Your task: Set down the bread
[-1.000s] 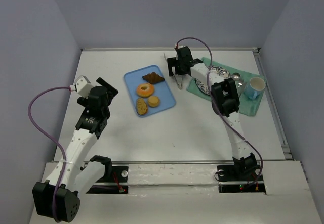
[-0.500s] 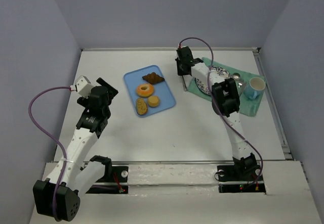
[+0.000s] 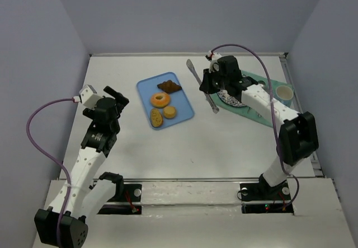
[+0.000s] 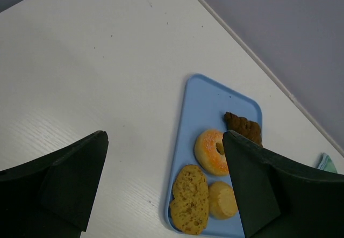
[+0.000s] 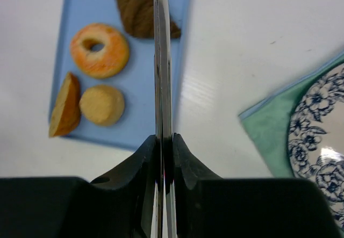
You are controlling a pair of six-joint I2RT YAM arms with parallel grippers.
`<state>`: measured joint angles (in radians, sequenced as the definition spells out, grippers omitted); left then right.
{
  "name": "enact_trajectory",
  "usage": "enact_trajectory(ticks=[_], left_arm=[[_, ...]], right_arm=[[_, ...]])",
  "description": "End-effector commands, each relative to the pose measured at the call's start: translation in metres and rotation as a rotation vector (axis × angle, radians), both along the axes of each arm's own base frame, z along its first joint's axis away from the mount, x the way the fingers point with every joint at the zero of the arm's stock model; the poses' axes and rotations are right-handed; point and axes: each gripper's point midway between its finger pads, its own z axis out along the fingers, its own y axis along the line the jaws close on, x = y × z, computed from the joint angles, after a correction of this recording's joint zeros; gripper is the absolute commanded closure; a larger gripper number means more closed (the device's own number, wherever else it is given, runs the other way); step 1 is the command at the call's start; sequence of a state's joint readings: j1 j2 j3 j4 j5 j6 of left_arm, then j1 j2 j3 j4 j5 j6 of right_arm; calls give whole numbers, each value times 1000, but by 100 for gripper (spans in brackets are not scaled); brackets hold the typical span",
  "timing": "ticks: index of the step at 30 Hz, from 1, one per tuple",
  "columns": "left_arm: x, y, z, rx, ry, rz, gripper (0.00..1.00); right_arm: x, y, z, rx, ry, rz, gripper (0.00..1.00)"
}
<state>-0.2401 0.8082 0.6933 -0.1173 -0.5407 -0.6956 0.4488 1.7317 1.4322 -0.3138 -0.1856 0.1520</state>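
Several breads lie on a blue tray [image 3: 144,85]: a brown pastry [image 3: 168,86], an orange ring doughnut [image 3: 160,99], a round bun [image 3: 169,112] and a brown bread slice [image 3: 156,117]. My right gripper [image 3: 208,87] is shut on metal tongs [image 3: 196,75], squeezed flat, just right of the tray. In the right wrist view the tongs [image 5: 163,60] run straight out of the gripper [image 5: 164,139] over the tray's right edge [image 5: 181,44], toward the pastry [image 5: 141,13]. My left gripper [image 3: 114,98] hangs open and holds nothing left of the tray; its view shows the slice [image 4: 188,199] and doughnut [image 4: 212,152].
A blue patterned plate [image 3: 234,94] rests on a green mat [image 3: 262,116] right of the tongs, with a pale cup [image 3: 283,94] at the mat's far right. A raised rail [image 3: 299,108] borders the table's right side.
The right gripper closed on the tongs and pressed them flat. The right arm's elbow swung out to the right and the tongs now point up-left. The left arm shifted slightly.
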Motion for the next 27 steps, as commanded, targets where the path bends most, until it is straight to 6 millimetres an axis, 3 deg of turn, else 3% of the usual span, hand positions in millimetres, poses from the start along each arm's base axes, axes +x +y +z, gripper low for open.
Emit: enact_trajectory(ticks=[1, 2, 4, 5, 8, 12, 18, 27], left_arm=[[0, 3, 15, -8, -55, 9, 1], [-1, 3, 14, -9, -54, 10, 1], [-1, 2, 15, -11, -57, 4, 1], [-2, 2, 18, -13, -66, 4, 1], [-5, 3, 18, -16, -73, 4, 1], [-8, 3, 21, -19, -86, 4, 1], [-9, 4, 21, -21, -88, 5, 1], [-8, 4, 22, -17, -86, 7, 1]], right_arm=[[-70, 38, 4, 94, 11, 271, 79], [-88, 41, -8, 90, 44, 303, 75], [-109, 45, -1, 118, 48, 342, 70], [-119, 44, -9, 113, 67, 351, 67], [-134, 42, -8, 104, 66, 353, 59], [-138, 41, -14, 92, 78, 353, 52], [-131, 43, -27, 49, 97, 333, 43], [-123, 53, -48, -27, 129, 377, 39]])
